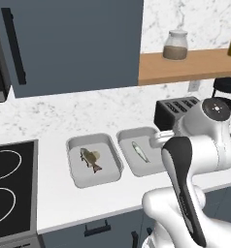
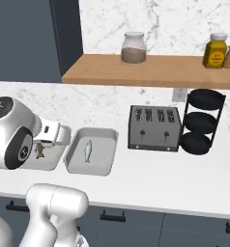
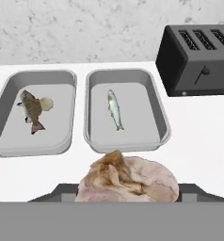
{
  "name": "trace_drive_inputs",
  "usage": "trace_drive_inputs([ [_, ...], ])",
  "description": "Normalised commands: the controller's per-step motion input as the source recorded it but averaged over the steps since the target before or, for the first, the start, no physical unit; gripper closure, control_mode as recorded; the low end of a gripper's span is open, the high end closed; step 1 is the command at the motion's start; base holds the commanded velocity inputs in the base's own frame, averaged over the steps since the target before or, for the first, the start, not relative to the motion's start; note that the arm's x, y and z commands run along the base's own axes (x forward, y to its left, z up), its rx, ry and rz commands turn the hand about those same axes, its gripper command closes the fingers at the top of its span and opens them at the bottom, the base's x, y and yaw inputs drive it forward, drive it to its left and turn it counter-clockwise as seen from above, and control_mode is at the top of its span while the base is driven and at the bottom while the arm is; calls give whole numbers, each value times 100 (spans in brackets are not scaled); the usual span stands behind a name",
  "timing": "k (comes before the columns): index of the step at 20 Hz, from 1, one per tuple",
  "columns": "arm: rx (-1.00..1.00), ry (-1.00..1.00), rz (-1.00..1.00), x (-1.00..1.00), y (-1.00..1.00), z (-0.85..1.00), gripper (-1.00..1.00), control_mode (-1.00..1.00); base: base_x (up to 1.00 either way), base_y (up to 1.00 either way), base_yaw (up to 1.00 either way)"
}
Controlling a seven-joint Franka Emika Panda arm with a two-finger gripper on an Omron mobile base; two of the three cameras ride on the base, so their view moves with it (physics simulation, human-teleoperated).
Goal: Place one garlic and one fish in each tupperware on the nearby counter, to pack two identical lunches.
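Two pale grey tupperware trays sit side by side on the white counter. The left tupperware holds a stout brown fish with a cream garlic touching it. In the right tupperware lies a slim silvery fish alone. My gripper hangs above the counter just in front of the right tray, shut on a pinkish-white garlic that hides most of its fingers. From the base, the same trays and silvery fish show past my arm.
A dark toaster stands right of the trays, with a black tiered rack beyond it. A black stovetop lies to the left. A wooden shelf with jars hangs above, and a dark cabinet at the upper left.
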Motion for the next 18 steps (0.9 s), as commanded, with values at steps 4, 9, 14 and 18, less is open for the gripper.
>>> trace_drive_inputs([
  [4,0,0,0,5,-1,-7,100,-100,33,-3,0],
  [9,0,8,0,46,-16,-35,100,-100,0,0,0],
  [14,0,13,-3,70,-37,-70,100,-100,0,0,0],
  [18,0,18,-4,91,-36,-74,100,-100,0,0,0],
])
